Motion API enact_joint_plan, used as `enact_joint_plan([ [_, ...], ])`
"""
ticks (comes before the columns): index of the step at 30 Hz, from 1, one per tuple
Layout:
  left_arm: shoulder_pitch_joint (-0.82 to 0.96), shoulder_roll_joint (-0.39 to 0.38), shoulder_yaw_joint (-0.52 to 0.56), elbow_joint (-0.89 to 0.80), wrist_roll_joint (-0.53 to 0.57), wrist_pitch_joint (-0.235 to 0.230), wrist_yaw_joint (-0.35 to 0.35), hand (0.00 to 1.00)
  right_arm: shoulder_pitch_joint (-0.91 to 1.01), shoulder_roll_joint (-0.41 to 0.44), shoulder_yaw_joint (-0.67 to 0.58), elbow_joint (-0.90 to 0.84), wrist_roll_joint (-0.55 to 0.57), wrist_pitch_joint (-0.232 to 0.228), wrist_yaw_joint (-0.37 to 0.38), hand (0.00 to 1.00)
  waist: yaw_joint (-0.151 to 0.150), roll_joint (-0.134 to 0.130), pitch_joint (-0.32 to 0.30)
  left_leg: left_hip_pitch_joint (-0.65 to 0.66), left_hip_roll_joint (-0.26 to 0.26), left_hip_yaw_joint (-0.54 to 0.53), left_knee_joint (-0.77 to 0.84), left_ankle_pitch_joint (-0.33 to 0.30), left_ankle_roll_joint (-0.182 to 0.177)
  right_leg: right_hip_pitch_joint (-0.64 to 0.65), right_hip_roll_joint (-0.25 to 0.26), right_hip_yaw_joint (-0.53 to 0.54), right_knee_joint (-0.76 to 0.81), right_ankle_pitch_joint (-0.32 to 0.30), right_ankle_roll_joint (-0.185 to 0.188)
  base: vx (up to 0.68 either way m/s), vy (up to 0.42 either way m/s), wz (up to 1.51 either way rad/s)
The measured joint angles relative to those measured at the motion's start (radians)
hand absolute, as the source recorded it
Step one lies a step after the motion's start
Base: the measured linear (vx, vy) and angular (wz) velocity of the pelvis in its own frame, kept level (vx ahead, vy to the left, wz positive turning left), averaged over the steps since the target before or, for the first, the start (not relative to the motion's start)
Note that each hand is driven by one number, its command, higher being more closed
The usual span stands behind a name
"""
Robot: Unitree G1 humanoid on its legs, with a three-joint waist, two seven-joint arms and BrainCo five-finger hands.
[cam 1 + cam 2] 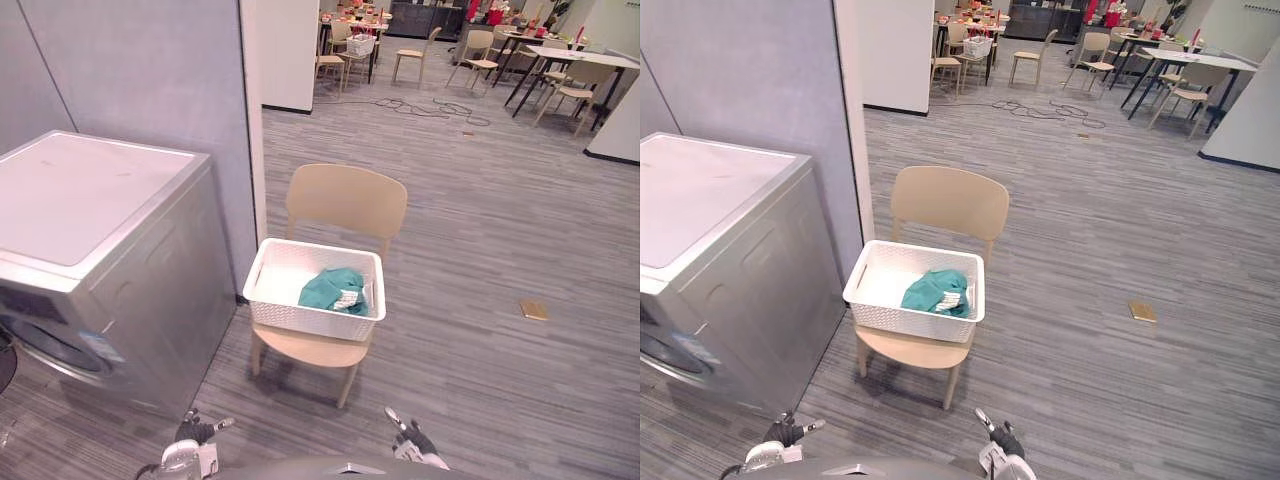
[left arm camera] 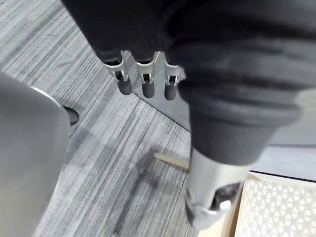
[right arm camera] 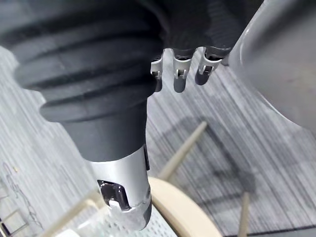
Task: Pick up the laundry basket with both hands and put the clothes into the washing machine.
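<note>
The laundry basket (image 1: pixel 312 322) is a white plastic tub, rectangular with rounded corners, and its walls are pierced in a fine lattice. It stands on the seat of a chair (image 1: pixel 346 198), filling most of the seat. A crumpled teal garment (image 1: pixel 328 288) with a small pale patch lies inside, against the basket's right half, and the rest of the smooth white bottom is bare.

The chair is pale tan, with a broad curved backrest rising behind the basket and slim tapering legs below. To the chair's left stands the washing machine (image 1: pixel 95 270), a boxy silver-grey metal unit with a flat pale top and part of a round door low on its front. Behind it, reaching to the chair's left rear, is a plain matte grey partition (image 1: pixel 150 80). The floor (image 1: pixel 470 230) under the chair is grey with fine streaks like planks. A small flat tan square (image 1: pixel 533 310) lies on it to the chair's right. Far behind the chair are more tan chairs, dark-legged tables (image 1: pixel 575 60) and loose cables (image 1: pixel 432 107).

In front of the chair, low and well apart from the basket, the left hand (image 1: pixel 195 432) and the right hand (image 1: pixel 410 438) hang over the floor. Each has loose, nearly straight fingers and holds nothing.
</note>
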Motion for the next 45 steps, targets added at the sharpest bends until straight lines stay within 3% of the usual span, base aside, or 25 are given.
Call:
enact_joint_plan([
  [2, -0.002, -0.019, 0.000, 0.012, 0.000, 0.000, 0.001, 0.00, 0.002, -0.033, 0.033, -0.002, -0.009, 0.007, 0.002, 0.00, -0.004, 0.034, 0.003, 0.005, 0.047, -0.037, -0.044, 0.051, -0.010, 0.011, 0.053, -0.041, 0.006, -0.017, -0.028, 0.15, -0.327, 0.37],
  [6, -0.004, -0.005, -0.003, 0.012, -0.002, 0.001, 0.008, 0.00, 0.066, -0.039, 0.202, -0.260, -0.079, 0.027, 0.009, 0.00, -0.023, 0.023, 0.008, -0.025, 0.077, -0.053, -0.073, 0.097, -0.026, 0.034, 0.079, -0.116, -0.017, -0.025, -0.041, 0.07, -0.173, 0.55],
  [8, -0.002, 0.010, -0.030, 0.011, -0.002, 0.000, 0.014, 0.00, 0.135, -0.044, 0.273, -0.540, -0.099, 0.014, 0.025, 0.00, -0.024, 0.013, 0.013, -0.031, 0.072, -0.060, -0.095, 0.106, -0.038, 0.042, 0.075, -0.131, -0.040, -0.017, -0.037, 0.00, 0.004, 0.22],
  [9, -0.001, 0.018, -0.043, 0.010, -0.002, -0.001, 0.014, 0.00, 0.145, -0.045, 0.289, -0.593, -0.116, 0.011, 0.036, 0.00, -0.023, 0.008, 0.013, -0.032, 0.069, -0.060, -0.095, 0.106, -0.038, 0.047, 0.074, -0.131, -0.054, -0.011, -0.035, -0.02, 0.036, 0.04],
  [11, -0.002, 0.046, -0.087, 0.006, 0.008, -0.007, 0.013, 0.00, 0.181, -0.051, 0.327, -0.814, -0.193, -0.019, 0.084, 0.00, -0.027, 0.000, 0.015, -0.059, 0.060, -0.060, -0.097, 0.106, -0.038, 0.049, 0.073, -0.132, -0.116, 0.020, -0.030, -0.03, 0.046, -0.02],
  [15, -0.007, 0.078, -0.144, 0.000, 0.067, -0.020, 0.007, 0.00, 0.191, -0.065, 0.326, -1.029, -0.196, -0.065, 0.100, 0.00, -0.041, -0.022, 0.023, -0.087, 0.042, -0.054, -0.122, 0.119, -0.031, 0.048, 0.064, -0.128, -0.193, 0.080, -0.025, -0.02, 0.050, -0.05],
  [17, -0.009, 0.086, -0.184, -0.001, 0.102, -0.029, 0.003, 0.00, 0.162, -0.087, 0.328, -1.112, -0.205, -0.089, 0.099, 0.00, -0.041, -0.018, 0.023, -0.086, 0.033, -0.038, -0.123, 0.122, -0.035, 0.048, 0.058, -0.114, -0.215, 0.104, -0.017, 0.01, 0.036, -0.20],
  [19, -0.014, 0.093, -0.233, -0.001, 0.144, -0.041, -0.008, 0.00, 0.072, -0.135, 0.329, -1.154, -0.283, -0.121, 0.079, 0.00, -0.042, -0.001, 0.024, -0.088, 0.029, -0.029, -0.123, 0.121, -0.034, 0.048, 0.057, -0.105, -0.237, 0.122, -0.014, -0.01, 0.030, -0.15],
  [22, -0.025, 0.091, -0.276, -0.002, 0.155, -0.047, -0.008, 0.00, -0.066, -0.237, 0.342, -1.126, -0.372, -0.128, 0.056, 0.00, -0.037, 0.020, 0.036, -0.099, 0.029, -0.037, -0.123, 0.124, -0.034, 0.046, 0.058, -0.112, -0.241, 0.126, -0.014, -0.02, 0.003, 0.05],
  [23, -0.029, 0.091, -0.291, -0.013, 0.155, -0.047, -0.008, 0.00, -0.190, -0.311, 0.374, -1.040, -0.442, -0.129, 0.037, 0.00, -0.037, 0.027, 0.047, -0.104, 0.029, -0.042, -0.123, 0.129, -0.034, 0.044, 0.058, -0.116, -0.245, 0.132, -0.014, -0.03, 0.002, 0.07],
  [24, -0.030, 0.091, -0.296, -0.016, 0.155, -0.046, -0.008, 0.00, -0.217, -0.326, 0.381, -1.017, -0.455, -0.127, 0.037, 0.00, -0.036, 0.031, 0.051, -0.105, 0.029, -0.043, -0.123, 0.130, -0.033, 0.044, 0.059, -0.117, -0.245, 0.133, -0.014, -0.06, 0.000, 0.11],
  [26, -0.035, 0.091, -0.315, -0.048, 0.152, -0.048, -0.007, 0.00, -0.424, -0.427, 0.448, -0.847, -0.536, -0.103, 0.017, 0.00, -0.021, 0.054, 0.096, -0.126, 0.030, -0.062, -0.121, 0.143, -0.033, 0.033, 0.061, -0.130, -0.239, 0.138, -0.017, -0.08, -0.008, 0.14],
  [29, -0.061, 0.091, -0.321, -0.087, 0.120, -0.049, -0.003, 0.00, -0.678, -0.499, 0.517, -0.648, -0.591, -0.074, -0.003, 0.00, 0.012, 0.065, 0.167, -0.182, 0.032, -0.085, -0.107, 0.163, -0.033, -0.021, 0.064, -0.136, -0.208, 0.143, -0.023, -0.09, -0.011, 0.10],
  [35, -0.128, 0.100, -0.315, -0.155, 0.024, -0.063, 0.018, 0.00, -1.121, -0.582, 0.605, -0.239, -0.659, -0.037, -0.034, 0.00, 0.073, 0.065, 0.336, -0.267, 0.031, -0.126, -0.041, 0.168, -0.035, -0.092, 0.061, -0.148, -0.134, 0.139, -0.029, -0.12, 0.001, 0.09],
  [37, -0.146, 0.105, -0.305, -0.157, 0.000, -0.069, 0.026, 0.00, -1.166, -0.594, 0.609, -0.195, -0.666, -0.026, -0.034, 0.00, 0.074, 0.067, 0.378, -0.280, 0.028, -0.144, -0.034, 0.172, -0.035, -0.097, 0.057, -0.161, -0.119, 0.134, -0.032, -0.11, 0.000, 0.16],
  [45, -0.166, 0.119, -0.256, -0.153, -0.070, -0.068, 0.067, 0.00, -1.243, -0.596, 0.637, -0.071, -0.665, 0.004, -0.034, 0.00, 0.089, 0.059, 0.431, -0.390, 0.012, -0.167, -0.038, 0.210, -0.038, -0.265, 0.021, -0.161, 0.032, 0.081, -0.036, -0.06, -0.011, 0.07],
])
